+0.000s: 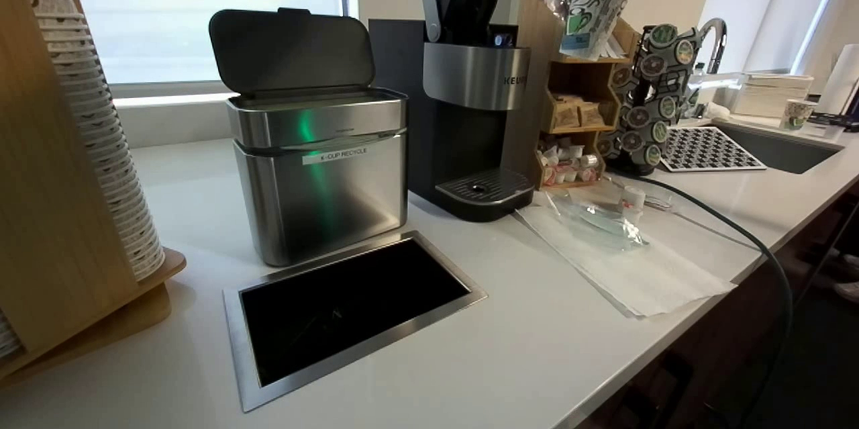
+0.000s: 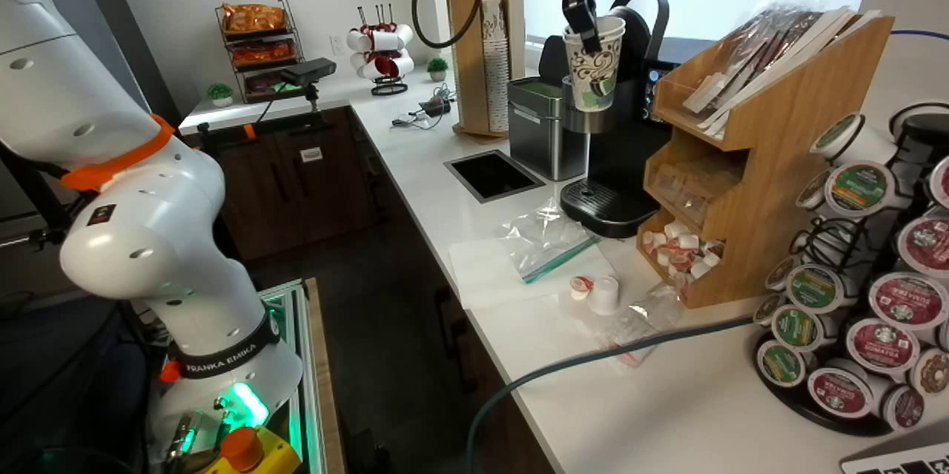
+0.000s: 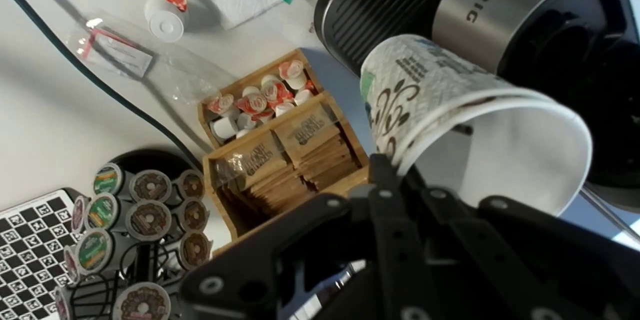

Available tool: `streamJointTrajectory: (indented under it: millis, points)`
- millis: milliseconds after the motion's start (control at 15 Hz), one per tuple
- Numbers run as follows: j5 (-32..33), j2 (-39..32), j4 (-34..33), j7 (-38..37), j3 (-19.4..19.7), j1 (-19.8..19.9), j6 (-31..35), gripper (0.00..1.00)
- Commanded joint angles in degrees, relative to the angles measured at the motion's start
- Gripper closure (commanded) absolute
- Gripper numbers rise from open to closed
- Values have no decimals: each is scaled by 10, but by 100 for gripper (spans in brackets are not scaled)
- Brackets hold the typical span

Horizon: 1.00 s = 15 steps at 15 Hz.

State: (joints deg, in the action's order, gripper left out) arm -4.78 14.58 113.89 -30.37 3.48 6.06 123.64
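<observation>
Near the coffee maker [image 1: 473,80], the gripper [image 3: 398,172] pinched the paper cup [image 3: 420,87] by its rim, I supposed to avoid crushing it.

White tapered paper cup [image 2: 593,81], dark brown scrolls, green patches

The jointed gripper [image 3: 398,172] is black; the boxy metal-faced coffee maker [image 1: 470,80], silver and black; the tiered wooden caddy [image 2: 812,103], honey-tan; the flat board [image 1: 711,148], checkered black and white, its white squares bearing black marks.

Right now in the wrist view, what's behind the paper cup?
Behind the paper cup, the Keurig machine shows: ribbed drip tray and silver front; whatever the cup covers is hidden.
</observation>
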Motion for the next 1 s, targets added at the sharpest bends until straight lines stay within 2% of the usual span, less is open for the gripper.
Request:
streamJointTrajectory:
  millis: [0, 400, 667, 933]
  points:
    - [-5, 27, 61, -4, -3, 11, 5, 99]
    - [-5, 2, 96, -16, 2, 29, 16, 99]
    - [-12, -34, 92, -23, 4, 30, 26, 99]
    - [6, -75, 83, -49, 1, 29, 52, 99]
